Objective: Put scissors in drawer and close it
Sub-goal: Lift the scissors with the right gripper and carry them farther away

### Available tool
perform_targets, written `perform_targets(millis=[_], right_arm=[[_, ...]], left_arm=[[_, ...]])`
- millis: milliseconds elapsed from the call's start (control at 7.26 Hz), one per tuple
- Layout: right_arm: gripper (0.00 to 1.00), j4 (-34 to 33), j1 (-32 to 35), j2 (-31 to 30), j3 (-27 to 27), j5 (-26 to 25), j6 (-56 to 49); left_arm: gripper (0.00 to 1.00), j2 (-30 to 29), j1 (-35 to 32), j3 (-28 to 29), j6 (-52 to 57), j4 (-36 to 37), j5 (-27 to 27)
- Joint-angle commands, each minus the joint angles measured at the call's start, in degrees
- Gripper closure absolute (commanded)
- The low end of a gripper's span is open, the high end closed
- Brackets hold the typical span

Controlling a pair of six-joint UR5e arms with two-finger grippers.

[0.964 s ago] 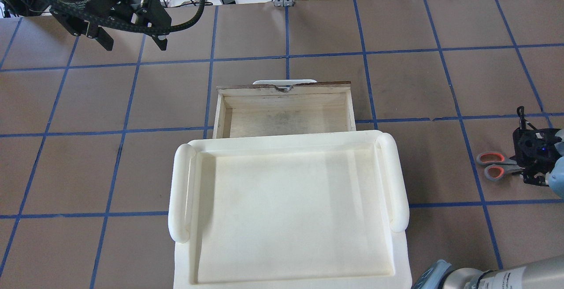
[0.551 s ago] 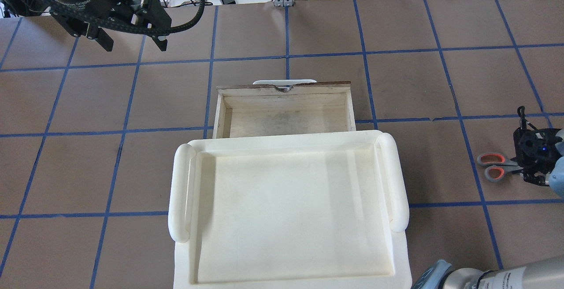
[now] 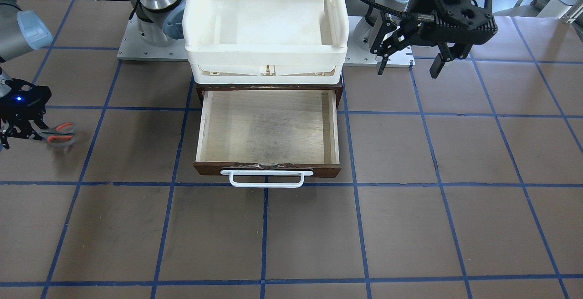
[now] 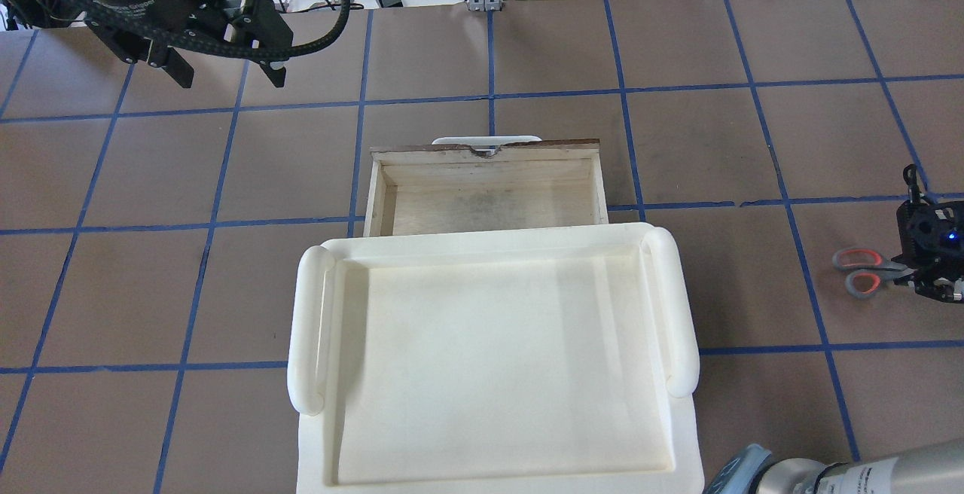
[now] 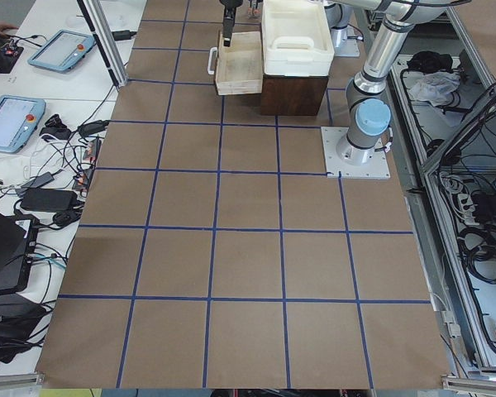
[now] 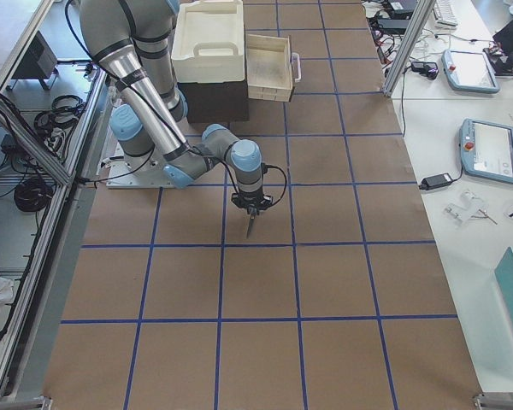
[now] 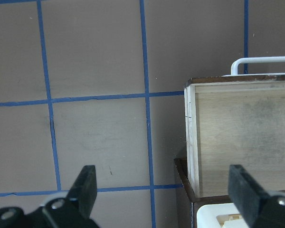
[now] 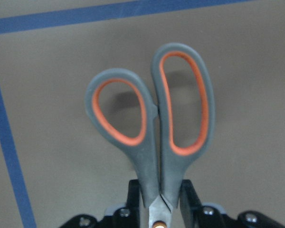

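The scissors (image 4: 866,271), grey with orange-red loop linings, are at the table's right edge, held a little above the brown paper. My right gripper (image 4: 909,273) is shut on them near the pivot, with the handles (image 8: 152,118) pointing away from the fingers (image 8: 187,197). In the front-facing view the scissors (image 3: 57,134) and right gripper (image 3: 28,130) are at far left. The drawer (image 4: 489,204) stands pulled open, its plywood inside bare (image 3: 268,126) and its white handle (image 3: 266,178) facing away from me. My left gripper (image 4: 228,76) hangs open over the far left, left of the drawer (image 7: 247,137).
A white plastic tray (image 4: 497,358) sits on top of the dark cabinet (image 3: 268,87) that holds the drawer. Blue tape lines grid the brown table. Cables and tablets lie beyond the table's edges in the side views.
My right gripper has carried the scissors a little to the right and away from me, off the paper. The left arm has barely moved.
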Motion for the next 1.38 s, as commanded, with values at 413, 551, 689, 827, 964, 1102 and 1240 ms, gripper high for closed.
perform_targets(millis=[413,551,689,827,964,1102,1240], right_arm=[[0.81,20.9,6.9,-4.5,-17.3,0.3,6.0],[0.81,26.9,9.8,-4.8,-21.7,0.1,8.0],[0.81,32.1,12.6,-5.0,-25.0,0.1,10.7],[0.81,35.1,16.1,-6.2,-26.5,0.6,12.5],[0.81,35.5,20.7,-8.4,-26.6,0.5,17.5],[0.85,36.8,26.0,-9.4,-26.7,-0.1,23.7],[0.85,36.3,30.6,-9.4,-26.9,-0.7,26.8]], left_arm=[[0.00,0.1,0.0,0.0,0.0,0.0,0.0],[0.00,0.1,0.0,0.0,0.0,0.0,0.0],[0.00,0.1,0.0,0.0,0.0,0.0,0.0],[0.00,0.1,0.0,0.0,0.0,0.0,0.0],[0.00,0.1,0.0,0.0,0.0,0.0,0.0],[0.00,0.2,0.0,0.0,0.0,0.0,0.0],[0.00,0.2,0.0,0.0,0.0,0.0,0.1]])
